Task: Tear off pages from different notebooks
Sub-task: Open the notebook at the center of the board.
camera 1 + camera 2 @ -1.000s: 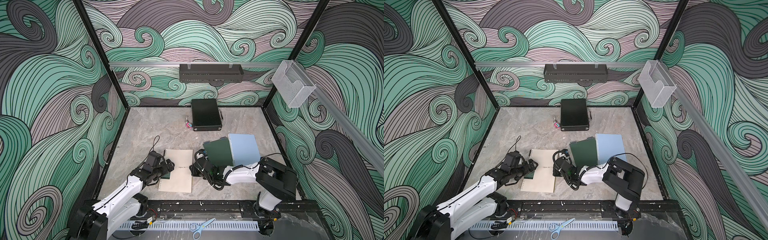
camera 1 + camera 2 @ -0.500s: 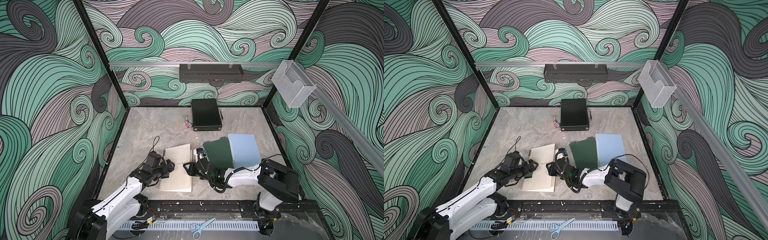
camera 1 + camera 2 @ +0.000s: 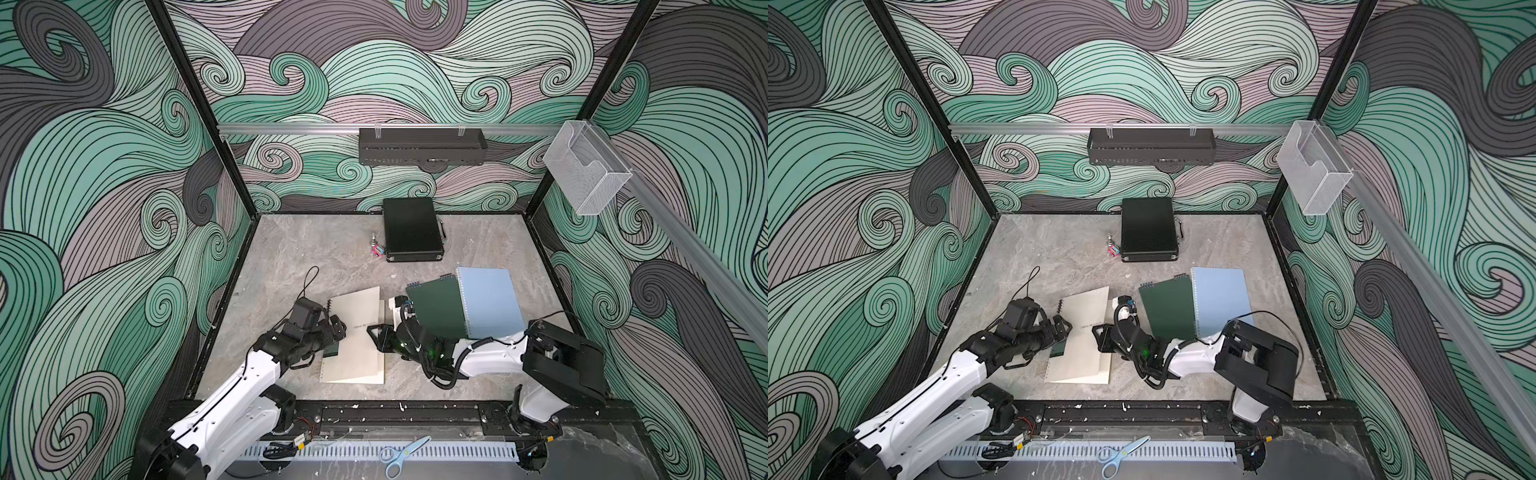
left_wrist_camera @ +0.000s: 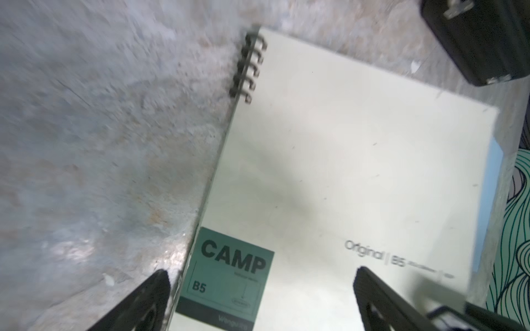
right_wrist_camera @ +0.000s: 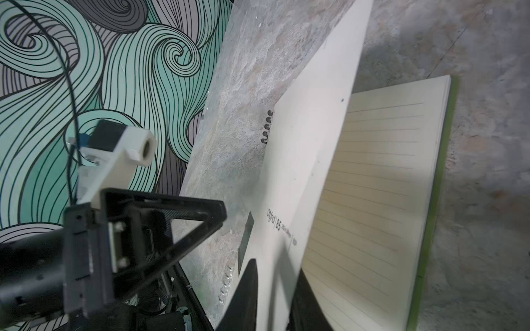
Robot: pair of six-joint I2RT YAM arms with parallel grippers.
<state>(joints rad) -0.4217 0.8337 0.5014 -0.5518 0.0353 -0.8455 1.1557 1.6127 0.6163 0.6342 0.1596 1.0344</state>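
Note:
The beige notebook (image 3: pixel 357 332) (image 3: pixel 1084 328) lies front centre. Its cover (image 5: pixel 309 143) is tilted up off a lined page (image 5: pixel 387 186). My right gripper (image 3: pixel 376 332) (image 5: pixel 276 275) is part open around the cover's free edge. My left gripper (image 3: pixel 336 328) (image 4: pixel 262 273) hangs open over the green CAMP label (image 4: pixel 229 272), beside the spiral (image 4: pixel 249 66), holding nothing. The dark green notebook (image 3: pixel 436 307) (image 3: pixel 1169 307) and the light blue notebook (image 3: pixel 490 299) (image 3: pixel 1221 299) lie shut and overlapping behind my right arm.
A black case (image 3: pixel 411 235) sits at the back with small items (image 3: pixel 376 249) beside it. Scissors (image 3: pixel 401 455) lie on the front rail. A black shelf (image 3: pixel 422 145) hangs on the back wall, and a clear holder (image 3: pixel 586 170) on the right wall.
The beige cover, flat a second ago, has been pulled up and leftward by my right gripper. The left gripper has stayed open over the spine side.

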